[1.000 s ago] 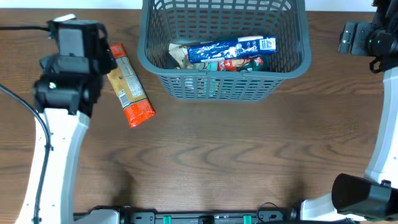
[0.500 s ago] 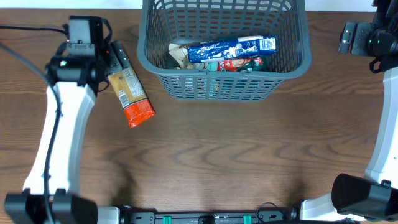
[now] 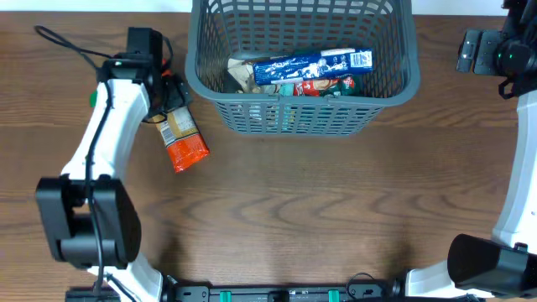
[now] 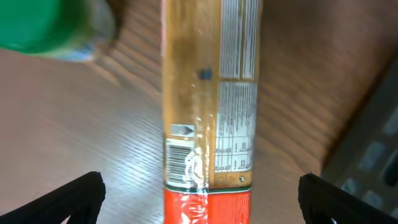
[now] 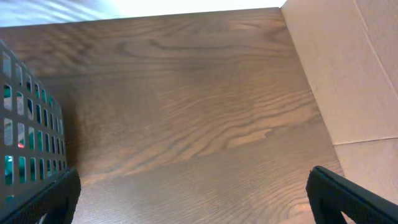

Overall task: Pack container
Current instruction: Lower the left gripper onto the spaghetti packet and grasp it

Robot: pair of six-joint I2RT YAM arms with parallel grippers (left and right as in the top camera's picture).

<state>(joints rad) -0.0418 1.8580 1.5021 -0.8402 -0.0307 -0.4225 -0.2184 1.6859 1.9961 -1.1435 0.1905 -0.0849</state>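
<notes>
WIDE TABLE, SCATTERED GROCERIES: Your overhead view is filled by a dark wood-grain table [image 3: 294, 210]. At ten o'clock a long packet [image 3: 184, 141] lies flat on it, slanted, with its orange end toward six o'clock and its upper end hidden. Your left wrist view shows the same long packet [image 4: 208, 124] close up: clear film over tan contents, a white label with a barcode, and the orange band at six o'clock.

At twelve o'clock overhead, a blue-and-white packet [image 3: 310, 65] lies crosswise. It touches a red-and-green packet [image 3: 323, 85] on its six o'clock side. A crumpled brown packet [image 3: 242, 75] sits at their nine o'clock end.

In your right wrist view, a pale tan board [image 5: 348, 68] borders the table at three o'clock.
</notes>
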